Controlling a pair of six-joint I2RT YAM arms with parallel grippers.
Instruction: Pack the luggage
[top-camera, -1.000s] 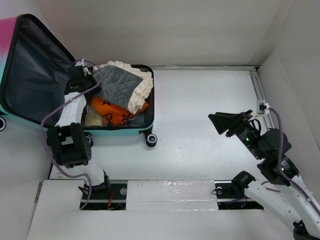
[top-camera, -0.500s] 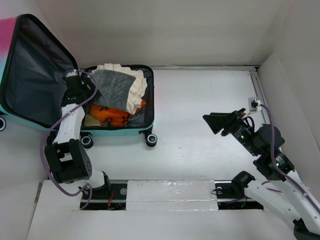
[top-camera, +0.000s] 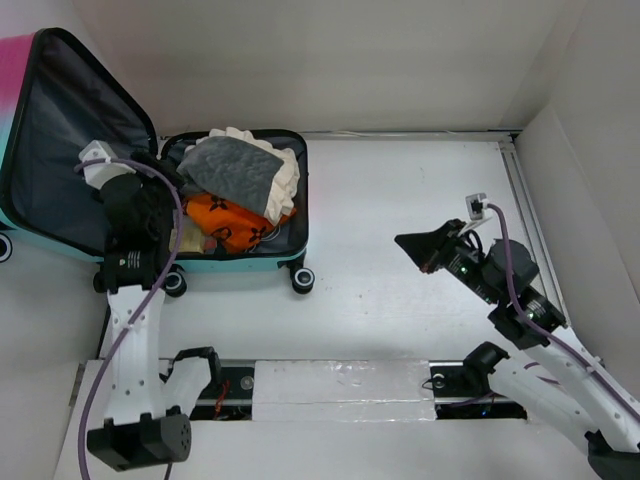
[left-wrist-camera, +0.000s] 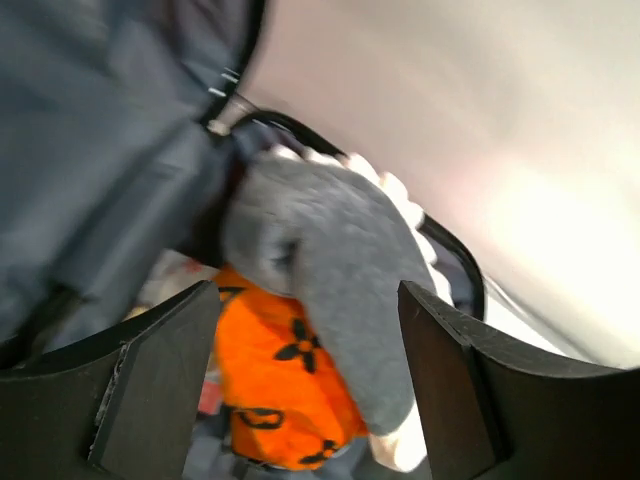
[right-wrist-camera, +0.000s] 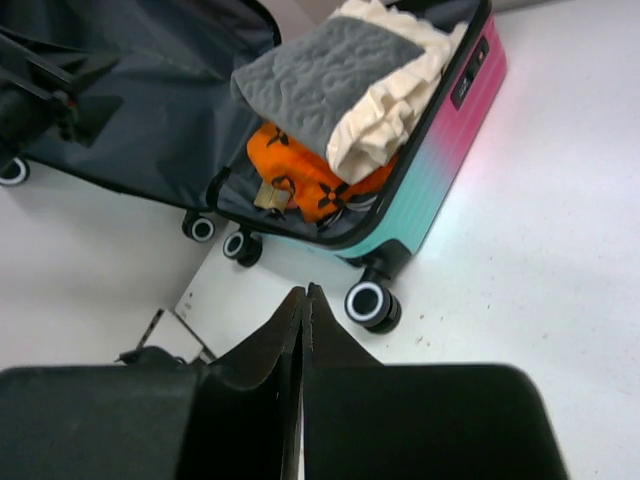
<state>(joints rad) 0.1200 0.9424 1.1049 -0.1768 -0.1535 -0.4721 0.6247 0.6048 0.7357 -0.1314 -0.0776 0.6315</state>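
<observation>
Both hold nothing: left gripper (left-wrist-camera: 305, 320), spread wide, withdraws from the filled luggage (top-camera: 232, 264); right gripper (right-wrist-camera: 303, 300), pinched closed, nears it, so lid-closing likely follows.

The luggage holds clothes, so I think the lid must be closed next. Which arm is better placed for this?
Left. The left gripper is open and sits at the luggage, beside its open lid. The right gripper is shut, far off across the table.

You get a blurred left wrist view: ahead of the left gripper (left-wrist-camera: 305, 295), the grey cloth (left-wrist-camera: 340, 250) hides only part of what the luggage (left-wrist-camera: 100, 150) holds beneath.
</observation>
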